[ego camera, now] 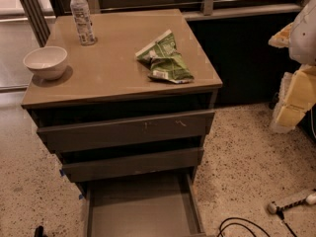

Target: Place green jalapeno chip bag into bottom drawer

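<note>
The green jalapeno chip bag (164, 58) lies flat on the right half of the cabinet top (113, 68), with its white end strip pointing toward the back. The bottom drawer (143, 206) is pulled out below the two upper drawers, and its plain grey floor is bare. My gripper (295, 100) is a white and pale yellow shape at the right edge of the view. It hangs beside the cabinet, well to the right of the bag and higher, and touches nothing.
A white bowl (45, 61) sits at the left of the cabinet top. A clear plastic bottle (82, 16) stands at the back left. The two upper drawers (128, 130) stand slightly out. A white power strip (291, 201) and black cables (242, 226) lie on the speckled floor at the lower right.
</note>
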